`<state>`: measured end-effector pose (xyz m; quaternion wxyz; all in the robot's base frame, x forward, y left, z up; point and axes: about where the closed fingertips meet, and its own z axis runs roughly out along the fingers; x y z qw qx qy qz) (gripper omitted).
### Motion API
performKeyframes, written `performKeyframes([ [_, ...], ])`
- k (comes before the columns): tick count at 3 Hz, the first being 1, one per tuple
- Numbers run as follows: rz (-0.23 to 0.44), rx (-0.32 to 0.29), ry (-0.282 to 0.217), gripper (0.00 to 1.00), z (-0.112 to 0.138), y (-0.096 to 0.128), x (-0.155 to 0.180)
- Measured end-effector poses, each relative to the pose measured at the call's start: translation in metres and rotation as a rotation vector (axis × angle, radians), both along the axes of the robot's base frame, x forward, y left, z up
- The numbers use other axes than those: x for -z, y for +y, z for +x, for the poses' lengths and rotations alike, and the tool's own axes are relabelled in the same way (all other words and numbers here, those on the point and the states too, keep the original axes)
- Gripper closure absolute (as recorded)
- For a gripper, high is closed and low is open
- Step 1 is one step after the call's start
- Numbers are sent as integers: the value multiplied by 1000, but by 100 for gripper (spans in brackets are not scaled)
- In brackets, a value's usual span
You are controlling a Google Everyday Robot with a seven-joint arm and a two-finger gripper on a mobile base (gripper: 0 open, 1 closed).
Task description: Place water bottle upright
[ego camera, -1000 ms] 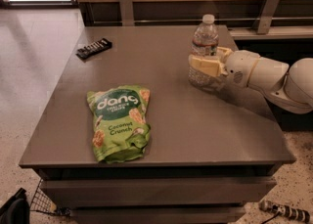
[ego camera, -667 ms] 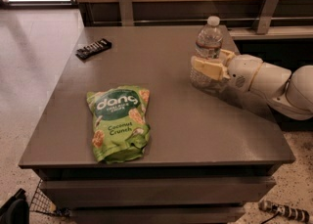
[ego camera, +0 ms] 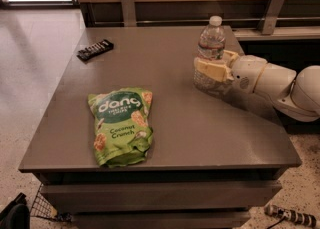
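- Hardly anything has shifted since 1 second ago: the water bottle [ego camera: 211, 43] stands on the same spot, and only the rounded rear joint of the arm [ego camera: 270, 78] sits a touch lower.
- Biggest is the grey-brown worktop [ego camera: 200, 128], a flat slab carrying 3 things.
- Next, the white arm reaches in over the right edge, not far from the far right corner.
- A green snack bag [ego camera: 121, 125] lies flat near the front edge, left of the middle and well apart from the bottle.
- The water bottle is upright near the right edge, toward the far right corner. Its white cap is on top, a dark label band circles it below the neck, and its base appears to rest on the worktop.
- The pincer [ego camera: 212, 63] is open around the bottle's ribbed lower body, with 1 cream finger across the near side and the other behind it.
- Smallest, a dark wrapped bar [ego camera: 95, 49] lies by the left edge, toward the far left corner.
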<state>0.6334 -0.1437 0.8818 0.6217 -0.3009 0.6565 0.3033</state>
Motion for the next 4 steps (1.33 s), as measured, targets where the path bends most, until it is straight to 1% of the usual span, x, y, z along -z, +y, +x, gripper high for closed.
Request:
performKeyframes([
  [2, 0, -4, 0, 7, 0, 2, -1],
  [3, 0, -7, -1, 0, 0, 4, -1],
  [4, 0, -7, -1, 0, 0, 4, -1],
])
